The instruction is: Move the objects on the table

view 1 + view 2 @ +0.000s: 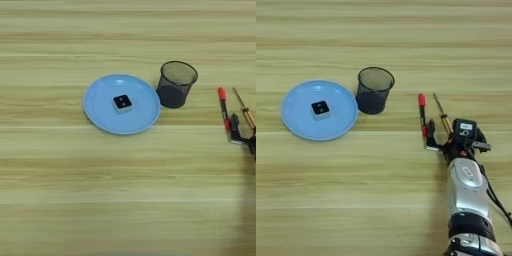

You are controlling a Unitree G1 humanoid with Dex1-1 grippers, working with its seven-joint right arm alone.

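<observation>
A: Where are the cup and the block?

B: The cup [374, 90] stands upright on the desk [356, 190], just right of the plate [301, 125], its base at the plate's rim. The block [320, 108] lies on the plate, near its middle, black face up.

A: And the arm?

B: It comes in from the bottom right, silver forearm [468, 192] pointing up the picture. The claw [432, 115] sits well right of the cup, touching neither cup nor block.

A: Is the claw pinching anything?

B: No. A red-capped marker and a screwdriver with a yellowish handle lie on the desk near the claw. They lie side by side, one of the claw's black fingers between them.

A: Anything else out there?

B: Just the marker, the screwdriver and wood grain in horizontal stripes.
</observation>
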